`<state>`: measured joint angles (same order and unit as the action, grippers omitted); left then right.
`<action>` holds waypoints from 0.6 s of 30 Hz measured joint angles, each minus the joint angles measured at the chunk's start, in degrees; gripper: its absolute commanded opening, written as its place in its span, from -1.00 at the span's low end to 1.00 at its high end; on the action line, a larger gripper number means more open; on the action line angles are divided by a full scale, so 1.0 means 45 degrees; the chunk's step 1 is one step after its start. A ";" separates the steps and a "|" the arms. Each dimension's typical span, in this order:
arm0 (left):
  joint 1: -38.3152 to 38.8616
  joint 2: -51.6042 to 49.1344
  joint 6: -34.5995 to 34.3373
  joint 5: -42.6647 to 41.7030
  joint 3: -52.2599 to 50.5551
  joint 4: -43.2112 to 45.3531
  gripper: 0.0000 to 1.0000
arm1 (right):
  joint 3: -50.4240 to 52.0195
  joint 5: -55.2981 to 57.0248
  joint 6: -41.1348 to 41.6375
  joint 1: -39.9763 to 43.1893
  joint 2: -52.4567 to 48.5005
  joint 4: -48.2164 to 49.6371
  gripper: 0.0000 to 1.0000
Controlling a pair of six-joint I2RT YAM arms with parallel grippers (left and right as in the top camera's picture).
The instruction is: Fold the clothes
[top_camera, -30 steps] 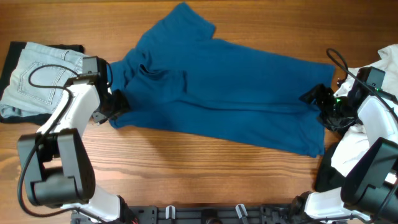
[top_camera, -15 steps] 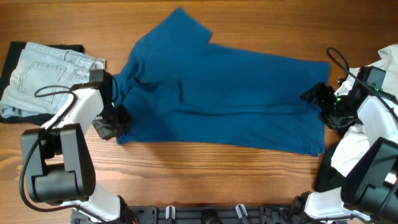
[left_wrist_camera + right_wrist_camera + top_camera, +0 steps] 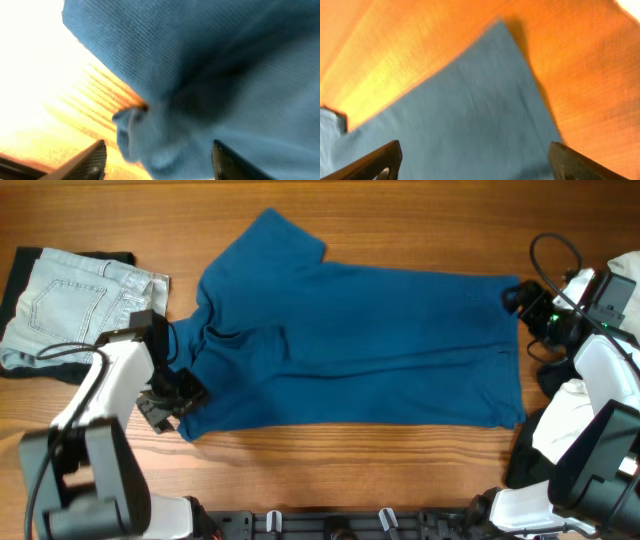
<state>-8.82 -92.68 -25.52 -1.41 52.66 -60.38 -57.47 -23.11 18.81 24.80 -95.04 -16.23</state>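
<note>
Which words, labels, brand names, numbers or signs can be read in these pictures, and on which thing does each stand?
None can be read.
The blue shirt is plain, with no print or tag showing.
The jeans show only seams and a pocket, no legible label.
The table bears no writing.
Both wrist views are blurred.

The left gripper (image 3: pixel 175 400) has dropped toward the near side of the counter (image 3: pixel 330 470). It has left the collar region and now sits at the lower-left corner of the shirt (image 3: pixel 360 340). Its arm has swung down off the right edge of the jeans (image 3: pixel 70 300). The right gripper (image 3: pixel 512 296) has moved from the middle of the shirt's right edge up to its far right corner, fingers spread. The shirt itself has been drawn leftward and flatter. Its upper sleeve lies further left, and the near hem, slanted before, runs almost level.
</note>
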 measured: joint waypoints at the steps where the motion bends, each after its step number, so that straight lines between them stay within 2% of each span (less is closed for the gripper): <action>1: 0.0000 0.0321 0.0112 -0.0005 0.0165 -0.0121 0.52 | -0.0005 -0.0005 0.0024 0.0000 -0.0015 0.0321 0.82; 5: 0.0000 0.1311 0.0656 -0.0223 0.1316 -0.0073 0.51 | -0.0024 0.0000 0.0117 -0.0005 -0.0466 0.1302 0.82; 11: 0.0005 0.2365 0.2127 -0.1802 0.2764 0.2050 0.43 | -0.0068 0.0024 0.0457 -0.0005 -0.2161 0.3366 0.83; 18: 0.0719 0.2380 0.3609 -0.3133 0.2963 0.4002 0.47 | -0.0141 -0.0097 0.0738 0.0000 -0.4265 0.6305 0.78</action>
<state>-5.58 -81.97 -9.28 -15.51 66.00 -42.37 -58.11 -23.55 22.13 24.80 -114.24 12.14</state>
